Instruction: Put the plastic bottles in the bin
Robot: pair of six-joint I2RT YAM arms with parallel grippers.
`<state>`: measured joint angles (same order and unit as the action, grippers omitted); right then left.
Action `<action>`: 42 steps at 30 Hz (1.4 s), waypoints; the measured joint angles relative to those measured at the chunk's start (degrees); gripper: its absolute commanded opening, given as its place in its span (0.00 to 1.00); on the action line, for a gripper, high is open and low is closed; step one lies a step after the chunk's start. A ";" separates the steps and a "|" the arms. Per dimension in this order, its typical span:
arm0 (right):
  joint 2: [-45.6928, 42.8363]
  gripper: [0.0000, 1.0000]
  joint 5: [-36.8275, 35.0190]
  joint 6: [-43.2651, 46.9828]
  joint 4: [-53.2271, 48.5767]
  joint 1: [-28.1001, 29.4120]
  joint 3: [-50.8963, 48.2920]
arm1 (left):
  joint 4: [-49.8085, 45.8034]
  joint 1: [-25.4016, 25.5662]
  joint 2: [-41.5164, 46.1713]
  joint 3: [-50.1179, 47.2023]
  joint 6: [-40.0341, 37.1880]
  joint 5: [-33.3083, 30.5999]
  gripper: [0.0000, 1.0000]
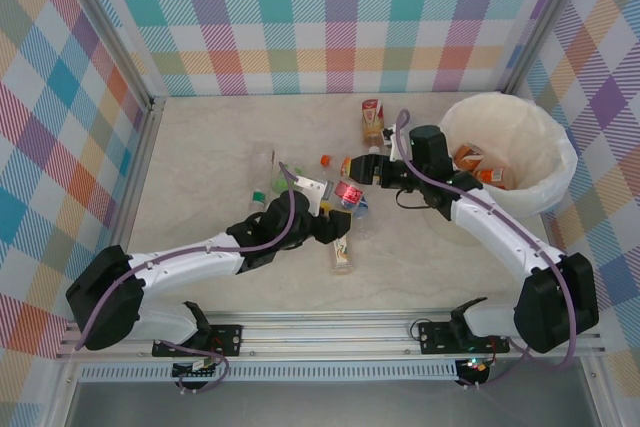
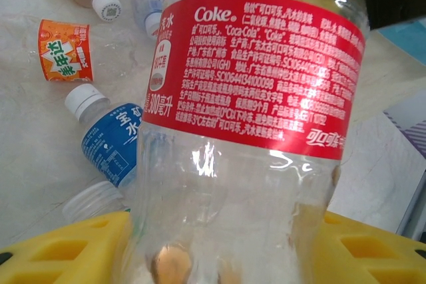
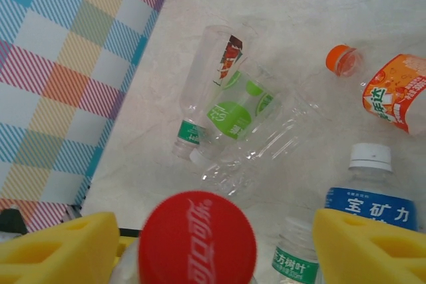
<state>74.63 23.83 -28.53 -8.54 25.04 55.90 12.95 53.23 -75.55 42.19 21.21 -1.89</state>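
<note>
From above, the left tool is clamped on the red-labelled Coke bottle near the middle of the bench. The right tool sits just beyond that bottle, facing the left tool. The bin stands well off to the right tool's rear, with orange-labelled bottles lying inside it.

At the left wrist, the yellow fingers press on either side of the Coke bottle's clear lower body, its red label above them. Ahead and left of the tool, a blue-labelled bottle and an orange-labelled one lie on the bench.

At the right wrist, the tool's fingers stand apart on either side of a red cap, with a gap on each side. Straight ahead lie green-labelled clear bottles.
</note>
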 measured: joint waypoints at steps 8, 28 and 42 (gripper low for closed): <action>0.00 0.45 -0.42 -0.87 1.20 0.57 -0.04 | 0.81 0.00 -0.94 0.00 0.48 0.70 0.43; -5.70 0.00 -6.03 3.50 3.21 0.63 -0.09 | -0.98 -0.07 2.73 -1.03 1.95 -2.49 1.00; -15.39 0.00 -25.51 23.10 4.61 0.61 6.36 | -1.57 -0.13 9.18 -7.63 5.73 -14.19 1.00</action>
<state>59.24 -1.67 -5.43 -3.92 25.65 62.26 11.38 53.10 -66.37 34.57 26.94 -16.08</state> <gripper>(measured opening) 0.324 0.999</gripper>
